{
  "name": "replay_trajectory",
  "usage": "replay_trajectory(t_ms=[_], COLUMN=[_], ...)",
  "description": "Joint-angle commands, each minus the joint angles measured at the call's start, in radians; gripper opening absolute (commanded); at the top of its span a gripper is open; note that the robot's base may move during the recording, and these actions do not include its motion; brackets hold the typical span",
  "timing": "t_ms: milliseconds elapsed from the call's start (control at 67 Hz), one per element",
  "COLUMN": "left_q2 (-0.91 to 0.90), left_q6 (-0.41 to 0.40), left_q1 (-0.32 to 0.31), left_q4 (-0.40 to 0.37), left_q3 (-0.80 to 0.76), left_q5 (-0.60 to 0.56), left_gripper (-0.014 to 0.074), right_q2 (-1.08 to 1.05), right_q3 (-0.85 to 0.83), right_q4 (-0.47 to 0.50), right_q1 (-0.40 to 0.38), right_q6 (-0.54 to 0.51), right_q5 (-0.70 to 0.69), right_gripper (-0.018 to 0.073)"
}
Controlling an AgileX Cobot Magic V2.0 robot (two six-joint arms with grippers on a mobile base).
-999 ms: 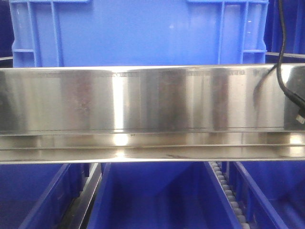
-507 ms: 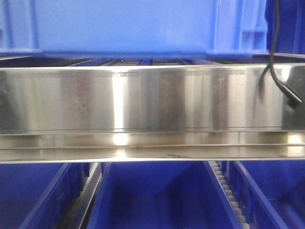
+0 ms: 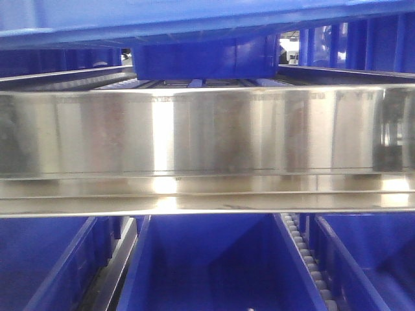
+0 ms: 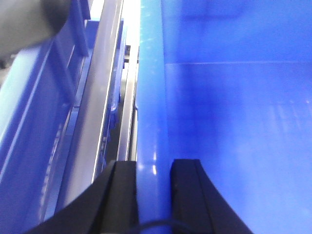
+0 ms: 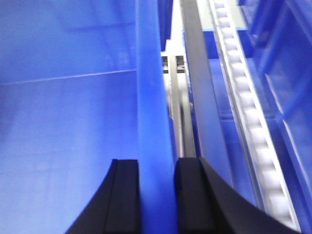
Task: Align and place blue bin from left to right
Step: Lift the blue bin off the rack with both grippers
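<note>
The blue bin hangs lifted above the steel shelf, with only its lower edge showing across the top of the front view. My left gripper is shut on the bin's left rim, one black finger outside the wall and one inside. In that view the bin's smooth inner wall and floor fill the right side. My right gripper is shut on the opposite rim in the same way, and the bin's inside lies to its left.
A broad stainless rail crosses the front view. Behind it another blue crate sits on the shelf. Below are more blue crates and a roller track. White rollers run beside the right gripper.
The blue bin has risen from the shelf: its side wall filled the top a second ago, now only its bottom edge shows. The black cable at right is gone from view.
</note>
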Motion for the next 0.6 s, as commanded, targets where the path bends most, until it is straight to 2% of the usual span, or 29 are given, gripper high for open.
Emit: replay_trajectory(t_ms=[0,119,254,418,477,582], left_q2=[-0.072,-0.108,-0.134,-0.173,-0.198,-0.254], left_q6=[-0.026,-0.026,-0.028,-0.123,-0.142,-0.221], left_q1=[-0.025,-0.037,-0.102,-0.190,-0.219,-0.259], left_q4=[-0.003,0.002,0.039,0.126,0.149,0.205], left_q3=[0.048,0.083,0.091,0.120,0.159,0.248], left_q5=[-0.088,-0.088,-0.060,-0.010,-0.010,-0.037], left_gripper=[-0.0111,-0.0111,-0.0111,-0.0111,-0.0111,-0.0111], right_q2=[-0.086,-0.197,-0.293,-0.367,-0.379,-0.397], right_q3=[0.076,0.241,0.389,0.476,0.484,0.503], right_q4=[-0.047,-0.056,-0.157,-0.183,-0.183,-0.183], right_q1=[0.045,0.080,0.128,0.176,0.183,0.195], right_q6=[0.059,0.124,0.230,0.257,0.262,0.275], right_q5=[-0.103,-0.174,-0.188,-0.192,-0.194,-0.185], right_gripper=[-0.0079,-0.0079,-0.0079,-0.0079,-0.0079,-0.0079])
